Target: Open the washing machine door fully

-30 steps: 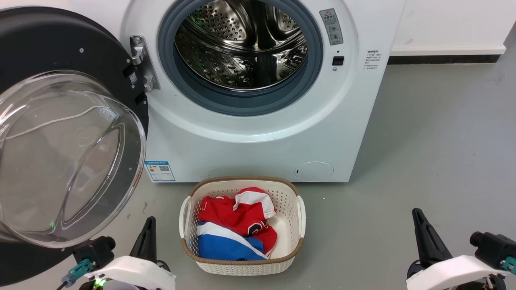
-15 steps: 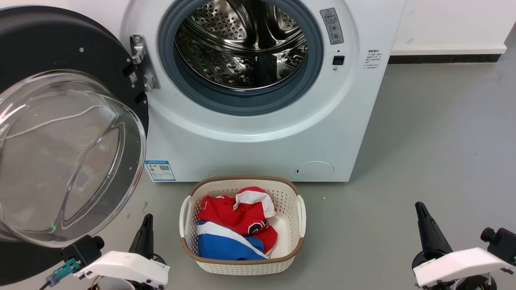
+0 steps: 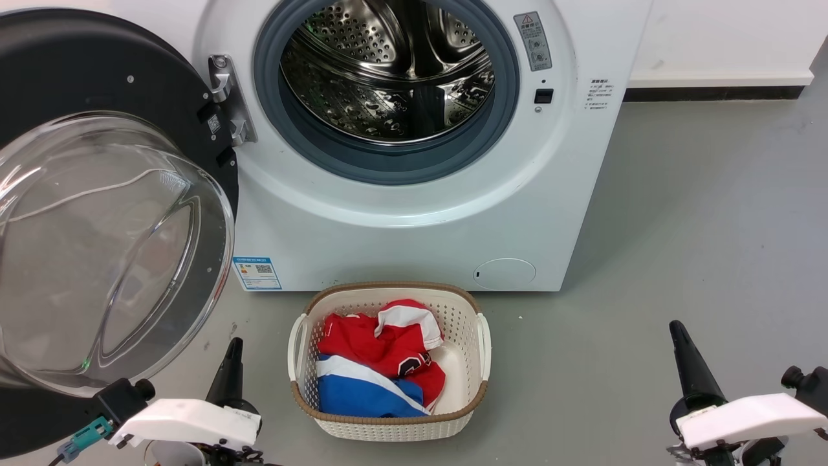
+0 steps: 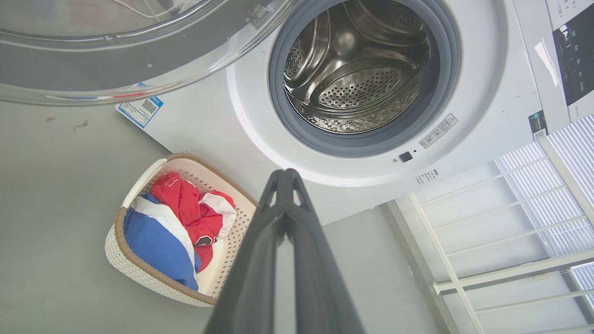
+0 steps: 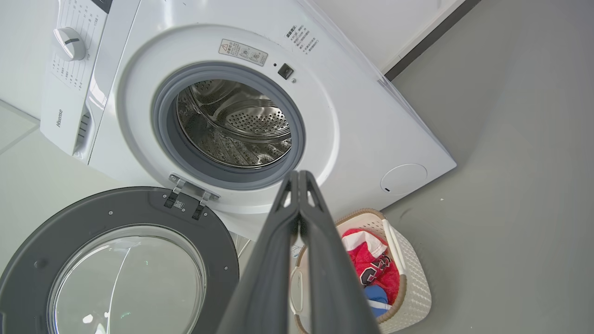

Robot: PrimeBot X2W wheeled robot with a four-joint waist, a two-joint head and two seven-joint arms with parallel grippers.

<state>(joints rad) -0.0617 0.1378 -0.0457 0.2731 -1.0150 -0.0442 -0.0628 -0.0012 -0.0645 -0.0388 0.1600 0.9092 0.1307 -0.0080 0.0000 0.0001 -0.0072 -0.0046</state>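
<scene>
- Head view has the washing machine door point(image 3: 97, 71) swung out left of the washing machine point(image 3: 414, 220), hanging on its hinge point(image 3: 226, 97) beside the bare drum point(image 3: 388, 71).
- Left gripper point(image 3: 234, 349) and right gripper point(image 3: 677, 333) sit low either side of the laundry basket point(image 3: 388, 430), apart from the door; each wrist view shows the fingers point(image 4: 253, 278) meeting at the tips, closed on nothing.
- Door looks at or near full swing. Should travel remain, press the closed left fingers on the black rim far from the hinge, not the glass bowl point(image 3: 97, 259), following the arc until the hinge resists.
- Being round, the door has no long axis; its inner face and bowl point outward toward the robot.
</scene>
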